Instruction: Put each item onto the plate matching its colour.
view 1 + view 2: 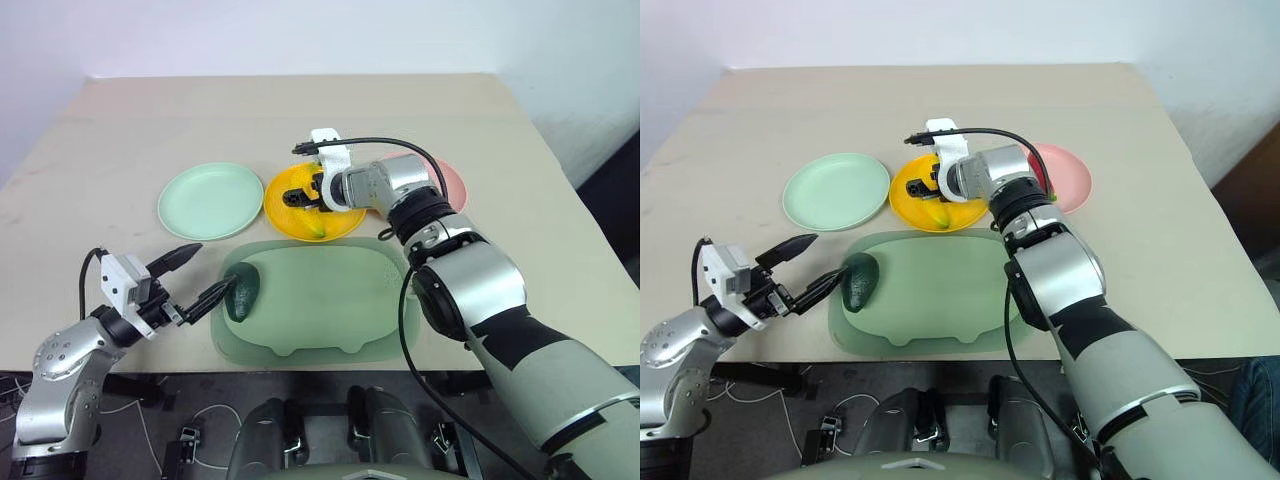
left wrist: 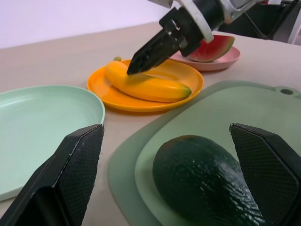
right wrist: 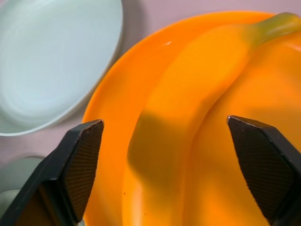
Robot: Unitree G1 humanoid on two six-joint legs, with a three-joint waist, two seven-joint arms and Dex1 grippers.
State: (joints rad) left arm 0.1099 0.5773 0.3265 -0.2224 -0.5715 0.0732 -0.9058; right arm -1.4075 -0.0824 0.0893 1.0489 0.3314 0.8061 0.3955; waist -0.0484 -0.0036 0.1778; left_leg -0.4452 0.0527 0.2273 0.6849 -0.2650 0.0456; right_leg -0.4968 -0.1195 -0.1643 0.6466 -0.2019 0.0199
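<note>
Two of three look done, one left. The banana (image 2: 149, 86) lies on the yellow plate (image 1: 340, 222), and the watermelon wedge (image 2: 210, 47) sits on the pink plate (image 1: 1072, 175) at the far right of the row, partly hidden behind the right arm in the head views. The avocado (image 1: 243, 293) isn't sorted yet — it lies at the left end of the pale green pig-shaped tray (image 1: 330, 300), near edge of the worktop (image 1: 120, 120). Its target, the mint green plate (image 1: 210, 200), is bare and stands behind the tray's left end, just beside the yellow plate. Right gripper (image 1: 298, 192) hangs over the yellow plate w/ fingers spread wide, the banana lying free between and below them, so it holds nothing; judging by that, the drop is finished and the arm only needs to clear out. Left gripper (image 1: 198, 272) is level at the tray's left end, fingers spread wide, the avocado just ahead of the tips and roughly lined up w/ the gap, not yet touched as far as I can tell. Left to do: close on the avocado, lift, carry it over to the mint plate. In the way — not much: the tray's raised rim next to the fruit, and the right arm reaching across the tray's far side, which is apart from the left arm's likely path.
</note>
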